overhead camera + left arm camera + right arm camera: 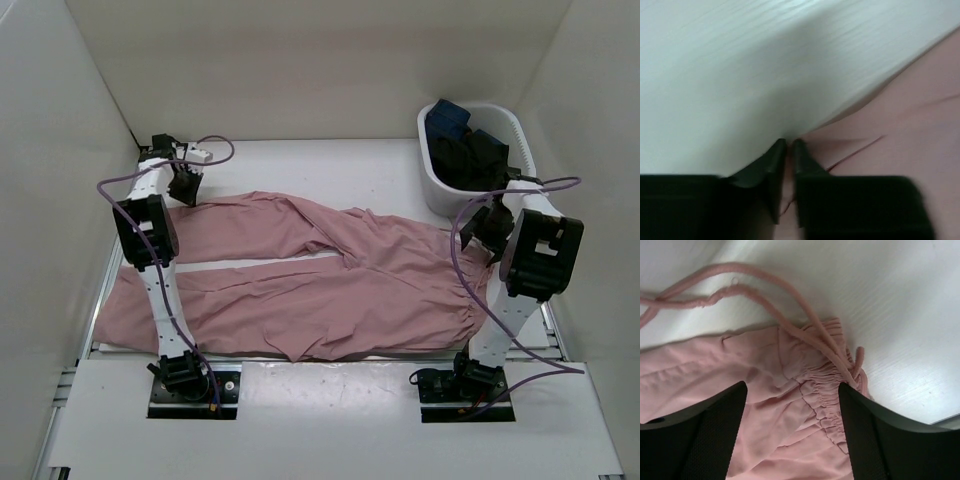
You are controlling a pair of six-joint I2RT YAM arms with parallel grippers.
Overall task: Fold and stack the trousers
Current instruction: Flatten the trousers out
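Trousers [330, 280] lengthwise left-right, waistband [468, 300] rightward

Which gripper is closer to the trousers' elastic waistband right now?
Right. The right gripper, open fingers either side, sits over the waistband. The left gripper is at the opposite end of the trousers, shut on a leg's edge.

The white table [330, 165] carried the dusty-pink trousers [330, 280] spread flat across its middle, with the waistband toward 3 o'clock and both legs running out to 9 o'clock. Their drawstring [740, 282] trailed loose over bare tabletop. A white basket [432, 190] stood at 2 o'clock, near the trousers' edge.
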